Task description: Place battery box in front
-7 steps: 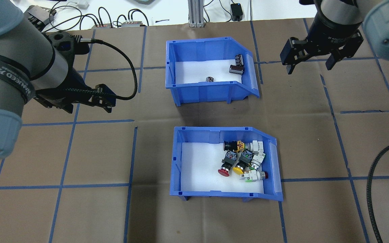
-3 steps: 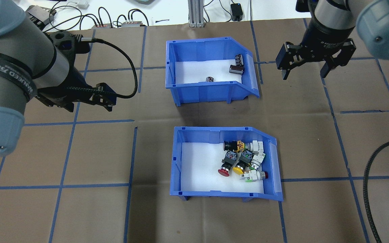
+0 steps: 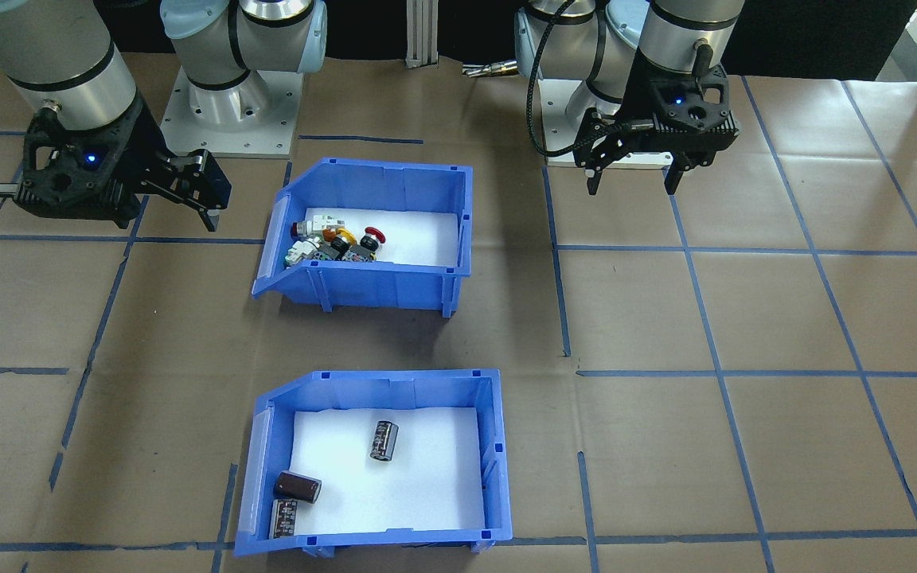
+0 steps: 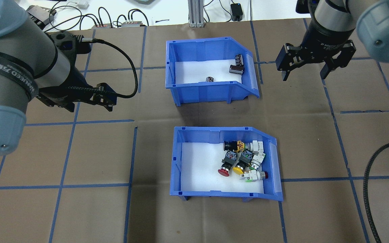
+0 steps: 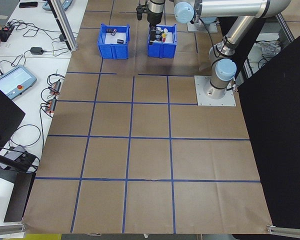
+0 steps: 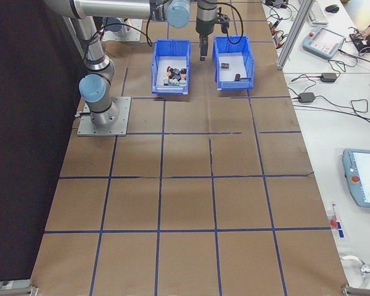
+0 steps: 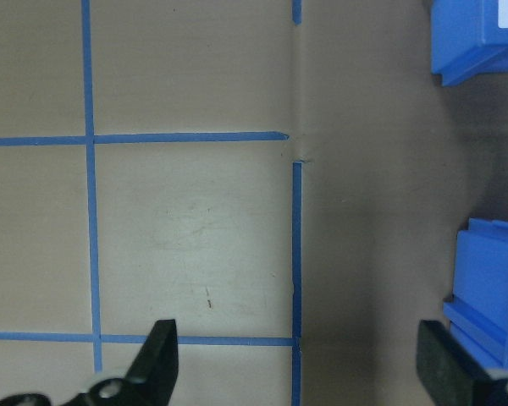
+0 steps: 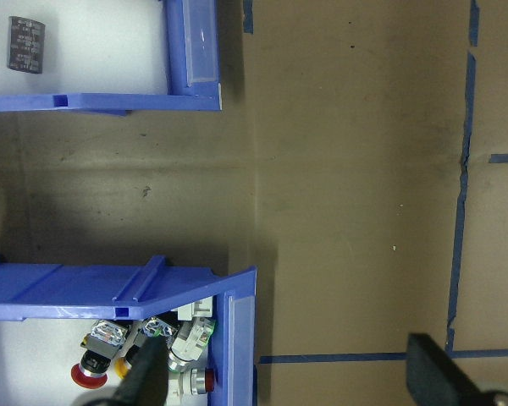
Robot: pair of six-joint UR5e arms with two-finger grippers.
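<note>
Battery box (image 4: 211, 69) sat on the desk (image 4: 316, 135) on the side far from the robot, holding three small dark cylinders, with the blue bin of push-button switches (image 4: 225, 163) nearer the robot. The left claw (image 4: 105, 98) and the right claw (image 4: 304, 69) both hung spread and empty, well apart from either bin.

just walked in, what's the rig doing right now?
Nothing is held yet. Two blue bins sit on the table: the battery box on the far side from the robot, holding three small dark cylinders, and the switch bin nearer the robot. The right gripper hangs open to the right of the two bins, beside their sloped sides, not touching them. The left gripper is open over bare table, apart from both bins.
</note>
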